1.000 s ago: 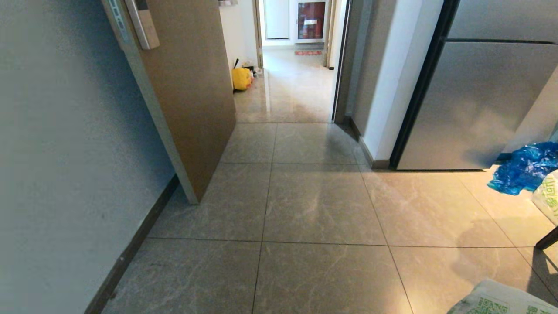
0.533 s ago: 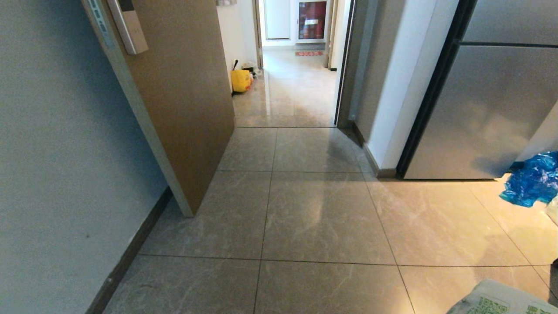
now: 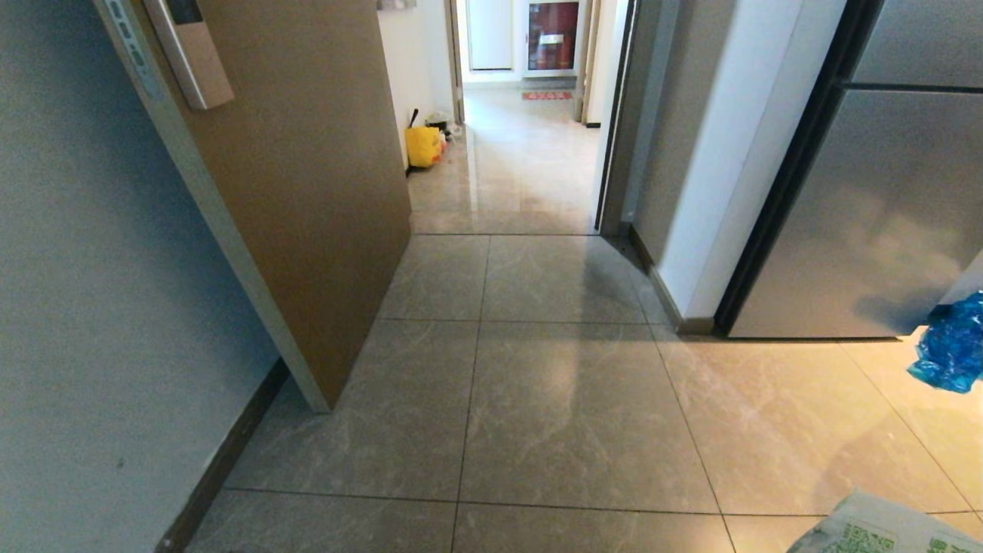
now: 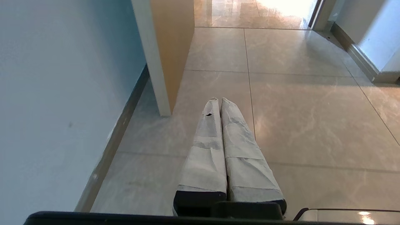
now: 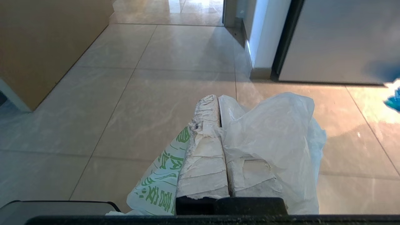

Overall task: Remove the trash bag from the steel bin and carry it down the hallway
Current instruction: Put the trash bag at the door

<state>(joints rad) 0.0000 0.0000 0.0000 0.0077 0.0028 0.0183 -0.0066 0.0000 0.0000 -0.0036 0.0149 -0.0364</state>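
Head cam: hallway (image 3: 514,165) dead ahead thru doorway, open wood door (image 3: 307,192) on my left, fridge (image 3: 883,215) on right. Corner of trash bag (image 3: 883,530) peeks in low right, so load rides on right side.

L wrist: left gripper (image 4: 217,100) clenched, empty, idle.

R wrist: right gripper (image 5: 215,98) clamped on bag film, bulk hanging below claw. I'd just steer straight, mind door edge.

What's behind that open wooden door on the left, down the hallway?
Past the wooden door, a yellow tote bag sits on the hallway tiles against the white wall, with small items beside it too small to identify. The door hides anything nearer along that wall.
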